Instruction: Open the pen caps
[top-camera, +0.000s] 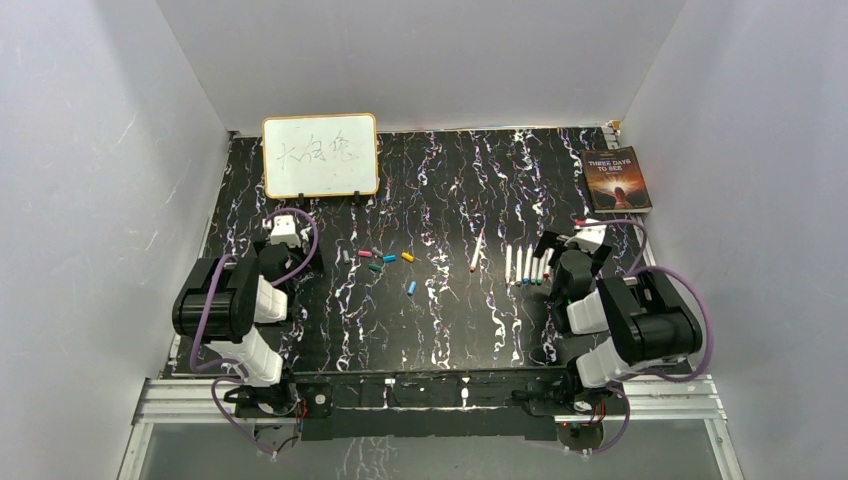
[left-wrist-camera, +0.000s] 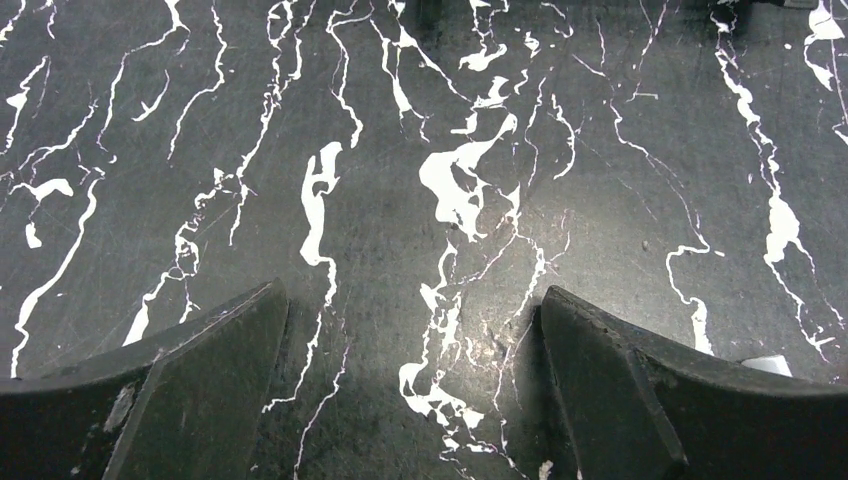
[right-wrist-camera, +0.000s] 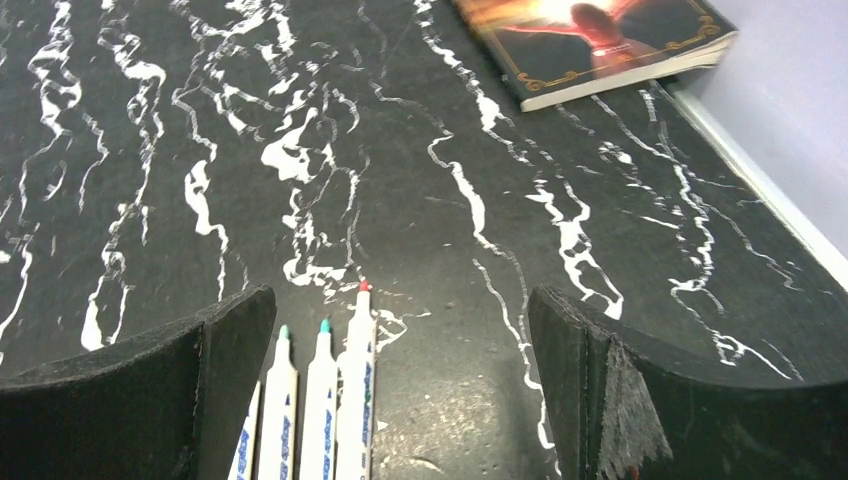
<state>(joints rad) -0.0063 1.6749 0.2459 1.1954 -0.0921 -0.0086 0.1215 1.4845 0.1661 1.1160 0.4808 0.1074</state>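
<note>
1. Pens lie in a row on the bench, right of the middle, thin and white with bare coloured tips.
2. Caps, tiny and pink, green, blue and orange, lie loose to their left.
3. Left jaws are spread wide, holding nothing.
4. Right jaws are spread wide too, empty, by the pen tips.

black white-veined table, white pens, blue cap
</note>
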